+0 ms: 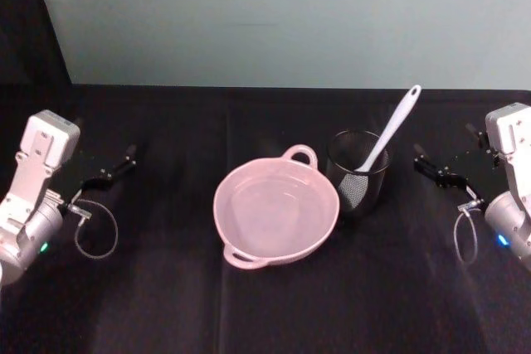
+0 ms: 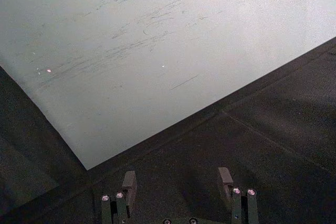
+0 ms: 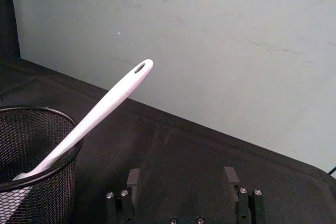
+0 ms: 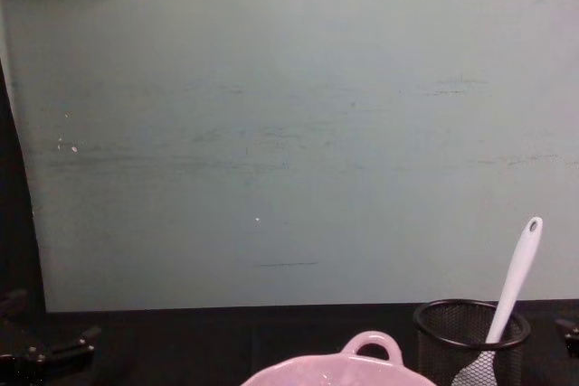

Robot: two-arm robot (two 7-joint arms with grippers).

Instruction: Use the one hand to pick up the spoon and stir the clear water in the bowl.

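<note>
The pale pink bowl (image 1: 219, 207) sits mid-table with clear water in it, its loop handle (image 1: 300, 153) on the far rim. Right of it, the white spoon (image 1: 393, 128) stands head-down in a black wire-mesh cup (image 1: 359, 192), handle leaning up and to the right. In the right wrist view the spoon (image 3: 107, 103) shows its holed end ahead of my open right gripper (image 3: 182, 178). That right gripper (image 1: 433, 165) rests right of the cup, apart from it. My left gripper (image 1: 112, 167) is parked at the far left, open (image 2: 177, 180) and empty.
A pale green wall board (image 4: 289, 133) stands along the table's back edge. The black cloth (image 1: 166, 304) covers the table. In the chest view the bowl's rim (image 4: 362, 370) and the cup (image 4: 470, 343) with the spoon (image 4: 516, 277) sit low in front.
</note>
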